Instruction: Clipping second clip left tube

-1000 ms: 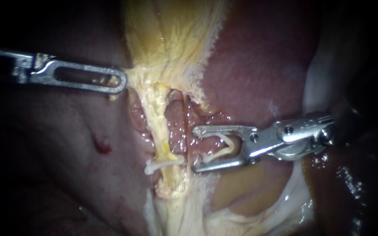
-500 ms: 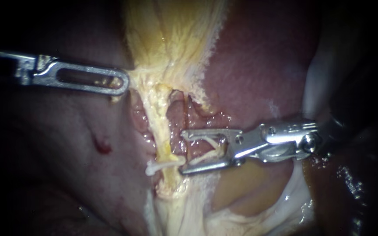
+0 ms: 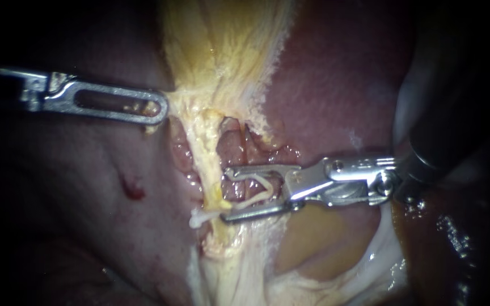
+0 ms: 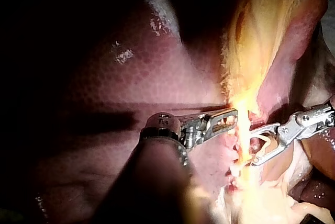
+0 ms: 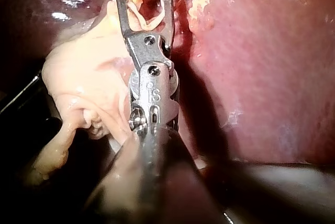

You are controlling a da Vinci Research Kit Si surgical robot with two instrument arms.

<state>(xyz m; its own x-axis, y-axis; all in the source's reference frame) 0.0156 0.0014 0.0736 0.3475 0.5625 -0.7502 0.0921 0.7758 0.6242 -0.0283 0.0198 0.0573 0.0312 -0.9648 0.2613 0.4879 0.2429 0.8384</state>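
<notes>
Dark red liver lies behind; right silver instrument holds 1 white bent clip in wide jaws by the yellow tube.

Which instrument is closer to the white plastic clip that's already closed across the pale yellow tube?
Right. My right instrument, holding another open white clip, sits just beside the closed white plastic clip; my left instrument is much farther up the pale yellow tube.

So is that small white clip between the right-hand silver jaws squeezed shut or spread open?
Spread open: the white V-shaped clip has its legs apart, one along each jaw of the right instrument.
</notes>
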